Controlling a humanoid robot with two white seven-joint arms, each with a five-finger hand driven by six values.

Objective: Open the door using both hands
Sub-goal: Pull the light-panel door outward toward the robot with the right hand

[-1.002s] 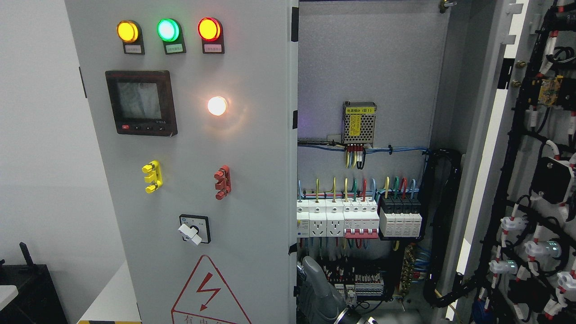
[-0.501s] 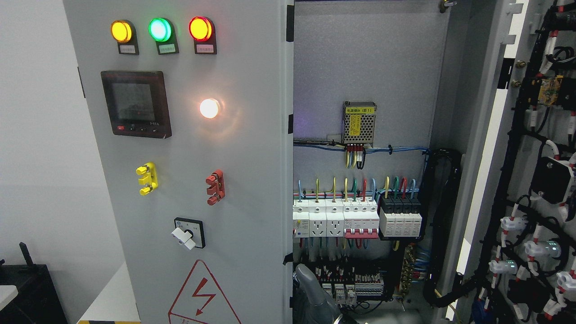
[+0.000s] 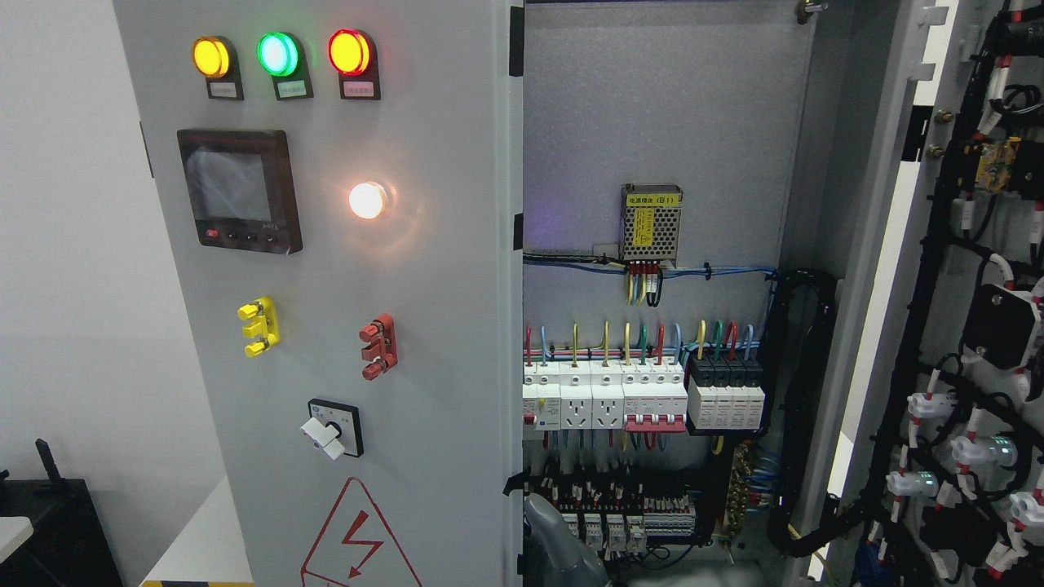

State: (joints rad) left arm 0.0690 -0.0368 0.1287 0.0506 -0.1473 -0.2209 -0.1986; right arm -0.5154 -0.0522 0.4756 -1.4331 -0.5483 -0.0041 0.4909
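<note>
Plain pale grey wall point(image 3: 73, 244) fills the left of the frame, evenly lit, no window on it. Lower left corner: a black box-like unit point(image 3: 49, 530) against the wall. Just right of it, a white floor or platform surface point(image 3: 204, 538) with a yellow-black striped edge point(image 3: 196, 583) at the bottom.

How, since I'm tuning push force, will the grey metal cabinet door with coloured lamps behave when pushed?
Probably stiff: the grey metal door is a flat panel. Likely heavyish, carrying a black meter, lamps and switches. Already ajar, it should swing, not tip.
</note>
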